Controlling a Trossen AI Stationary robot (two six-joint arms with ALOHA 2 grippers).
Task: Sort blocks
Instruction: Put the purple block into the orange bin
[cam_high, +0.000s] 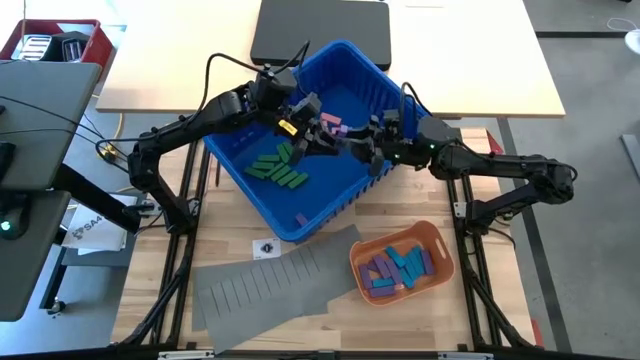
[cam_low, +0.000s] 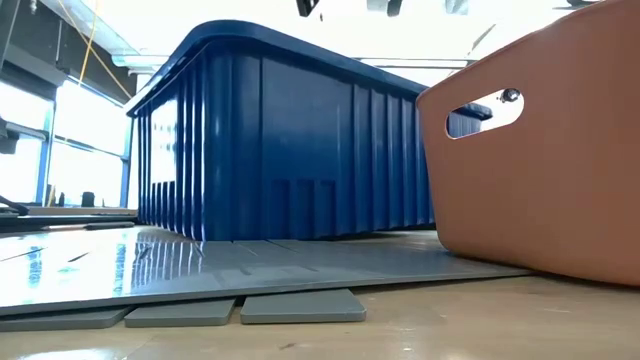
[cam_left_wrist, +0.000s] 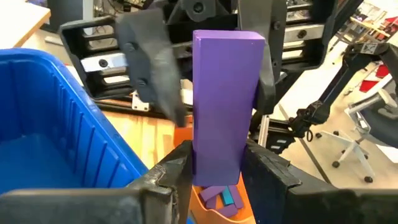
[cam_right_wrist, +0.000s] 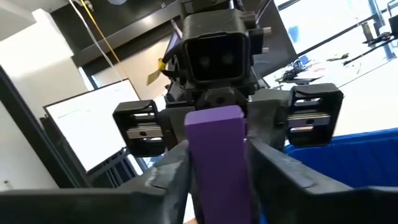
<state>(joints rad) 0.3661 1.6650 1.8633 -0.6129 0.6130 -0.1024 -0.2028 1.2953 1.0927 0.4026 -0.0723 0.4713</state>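
Observation:
A purple block (cam_left_wrist: 227, 99) is held in the air over the blue bin (cam_high: 300, 150), between my two grippers, which face each other. My left gripper (cam_left_wrist: 217, 171) is shut on the block's near end. My right gripper (cam_right_wrist: 217, 168) comes from the table's right and is open. Its fingers (cam_left_wrist: 268, 74) stand on either side of the block's other end (cam_right_wrist: 214, 134); one of them is blurred and a little off the block. Several green blocks (cam_high: 278, 168) lie on the bin's floor. Purple and blue blocks lie in the orange tray (cam_high: 400, 262). My left gripper pinches the purple block's lower end (cam_left_wrist: 217, 155) between its two fingers, one on each long side. The fingers come nearly level from the table's left and lie along the block. The block sticks straight out past the fingertips, lifted clear above the bin.
The grey slotted divider sheet (cam_high: 270, 285) lies on the table in front of the bin, and the orange tray stands on its right end. A black case (cam_high: 320, 30) lies on the far table behind the bin. The low view shows the bin wall (cam_low: 290, 140) and the tray wall (cam_low: 540, 150).

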